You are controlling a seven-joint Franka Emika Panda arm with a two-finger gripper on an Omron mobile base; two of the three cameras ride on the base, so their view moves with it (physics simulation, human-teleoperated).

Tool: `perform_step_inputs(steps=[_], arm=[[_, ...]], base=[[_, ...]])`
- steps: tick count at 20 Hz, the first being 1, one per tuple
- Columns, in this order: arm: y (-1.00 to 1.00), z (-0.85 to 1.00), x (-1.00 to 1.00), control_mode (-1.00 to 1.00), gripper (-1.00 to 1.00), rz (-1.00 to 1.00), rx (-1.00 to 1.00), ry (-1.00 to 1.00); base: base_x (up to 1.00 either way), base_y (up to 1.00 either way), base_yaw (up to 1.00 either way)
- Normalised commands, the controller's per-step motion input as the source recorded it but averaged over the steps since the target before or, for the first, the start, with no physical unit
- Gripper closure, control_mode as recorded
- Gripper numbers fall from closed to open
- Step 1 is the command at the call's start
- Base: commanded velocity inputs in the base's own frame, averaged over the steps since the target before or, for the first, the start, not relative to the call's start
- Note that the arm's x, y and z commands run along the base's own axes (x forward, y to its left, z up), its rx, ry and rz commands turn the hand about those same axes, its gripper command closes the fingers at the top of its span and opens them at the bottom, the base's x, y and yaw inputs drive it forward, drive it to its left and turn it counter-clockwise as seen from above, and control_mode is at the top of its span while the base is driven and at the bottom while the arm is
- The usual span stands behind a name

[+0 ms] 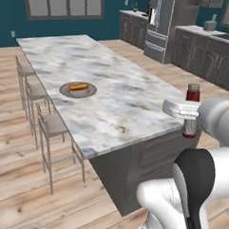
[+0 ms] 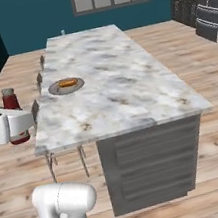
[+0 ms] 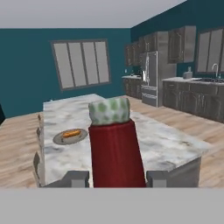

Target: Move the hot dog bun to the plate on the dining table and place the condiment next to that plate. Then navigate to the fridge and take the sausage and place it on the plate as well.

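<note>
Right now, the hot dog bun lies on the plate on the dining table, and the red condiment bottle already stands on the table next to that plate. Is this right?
Not quite. The hot dog bun does lie on the plate on the dining table, but the red condiment bottle is not on the table yet: the tool holds it in the air off the table's near end, as the hand view shows.

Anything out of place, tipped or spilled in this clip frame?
Nothing stands out. The golden-orange split bun lies on the round grey-tan plate on the marble dining table. The slim red bottle sits upright in the claw, unspilled.
</note>
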Motion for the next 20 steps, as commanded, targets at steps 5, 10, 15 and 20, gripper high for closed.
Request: perform_step_inputs(steps=[5,10,15,20], arm=[[0.0,0.0,0.0,1.0,1.0,0.0,0.0,0.0],[0.0,0.0,0.0,1.0,1.0,0.0,0.0,0.0],[0.0,0.0,0.0,1.0,1.0,0.0,0.0,0.0],[0.0,0.0,0.0,1.0,1.0,0.0,0.0,0.0]], base=[[0.05,1.0,-0.4],[0.04,1.0,-0.42],[0.1,1.0,-0.41],[0.21,1.0,-0.4]])
